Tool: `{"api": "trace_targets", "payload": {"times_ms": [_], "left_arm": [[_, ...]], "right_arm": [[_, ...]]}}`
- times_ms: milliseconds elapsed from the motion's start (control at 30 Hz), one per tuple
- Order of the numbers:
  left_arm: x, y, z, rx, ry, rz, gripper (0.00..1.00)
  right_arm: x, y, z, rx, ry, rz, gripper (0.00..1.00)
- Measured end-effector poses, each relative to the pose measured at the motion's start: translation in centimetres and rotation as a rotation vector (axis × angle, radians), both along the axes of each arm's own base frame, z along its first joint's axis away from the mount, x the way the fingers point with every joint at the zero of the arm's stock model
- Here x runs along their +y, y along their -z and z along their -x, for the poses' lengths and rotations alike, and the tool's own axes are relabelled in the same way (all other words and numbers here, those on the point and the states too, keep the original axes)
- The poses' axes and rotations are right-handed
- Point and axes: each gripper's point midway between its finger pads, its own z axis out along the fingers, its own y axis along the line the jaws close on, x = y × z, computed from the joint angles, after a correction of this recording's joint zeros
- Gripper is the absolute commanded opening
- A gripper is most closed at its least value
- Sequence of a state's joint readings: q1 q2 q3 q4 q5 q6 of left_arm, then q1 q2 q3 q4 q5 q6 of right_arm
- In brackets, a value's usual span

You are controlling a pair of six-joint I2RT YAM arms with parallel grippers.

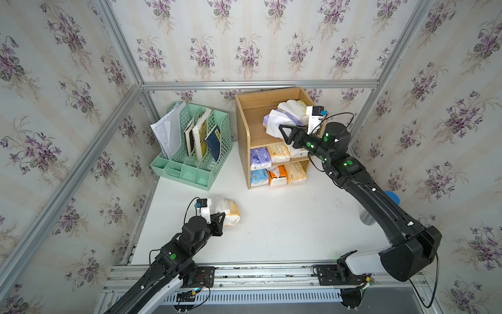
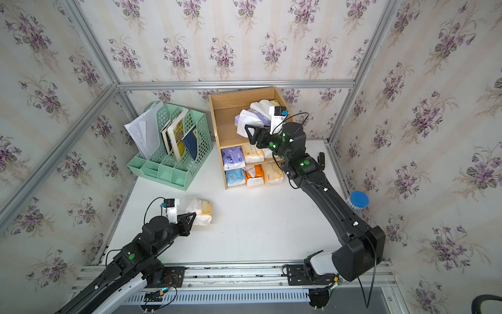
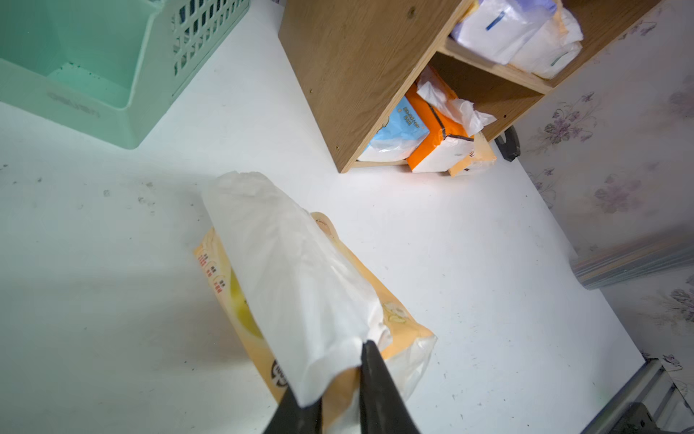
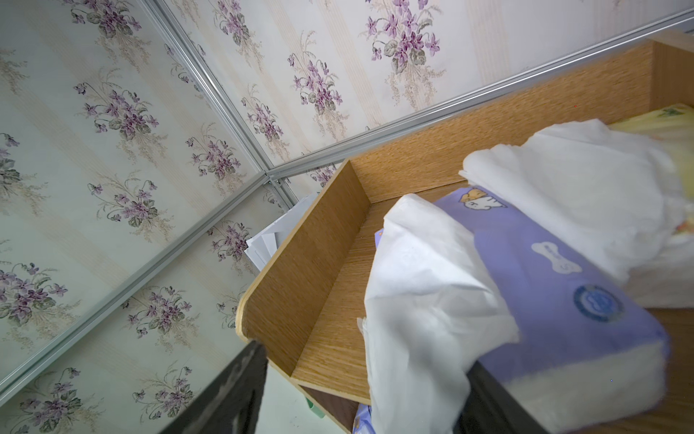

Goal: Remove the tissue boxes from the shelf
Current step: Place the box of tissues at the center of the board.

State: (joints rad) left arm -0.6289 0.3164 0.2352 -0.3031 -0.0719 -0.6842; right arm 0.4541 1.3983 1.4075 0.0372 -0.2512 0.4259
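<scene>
The wooden shelf [image 1: 242, 136] [image 2: 215, 127] stands at the back of the table. On its top tier lies a purple tissue box [image 4: 555, 285] [image 1: 267, 119] with white tissue pulled out, and behind it a pale yellow one [image 4: 668, 124]. My right gripper [image 1: 285, 134] [image 4: 356, 394] is open at that tier's front edge, its fingers either side of the hanging tissue. The lower tiers hold more boxes, among them a light blue one [image 1: 258, 176] and an orange one [image 1: 277, 175]. An orange-yellow tissue box [image 1: 233, 213] [image 3: 221, 278] is held just above the table, its end pinched in my left gripper [image 1: 221, 217] [image 3: 340, 375].
A mint-green file rack [image 1: 190, 163] with books and papers stands left of the shelf. A blue-lidded container [image 2: 358, 201] sits at the table's right edge, beside the right arm. Metal rails run along the front edge. Papered walls close in on three sides.
</scene>
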Motion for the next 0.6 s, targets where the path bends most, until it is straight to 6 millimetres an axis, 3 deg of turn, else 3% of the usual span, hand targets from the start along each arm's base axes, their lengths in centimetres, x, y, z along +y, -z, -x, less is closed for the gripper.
{"api": "trace_targets", "payload": {"times_ms": [67,233,400,600], "left_arm": [[0.4,0.5,0.2,0.001,-0.015,0.004,0.62],[0.7,0.6,0.5,0.01,-0.018,-0.006,0.91],[0.8,0.7,0.5,0.045,-0.018,-0.049,1.0],[0.7,-0.1,0.0,0.051,-0.014,-0.088,0.99]], "right_arm": [[-0.1,-0.2,0.1,-0.004,0.0,-0.002,0.8],[-0.1,-1.3,0.6,-0.008,-0.003,-0.005,0.85],[-0.2,-3.1,1.5,-0.021,-0.01,-0.02,0.88],[1.1,-5.6,3.4,-0.047,-0.063,-0.023,0.91]]}}
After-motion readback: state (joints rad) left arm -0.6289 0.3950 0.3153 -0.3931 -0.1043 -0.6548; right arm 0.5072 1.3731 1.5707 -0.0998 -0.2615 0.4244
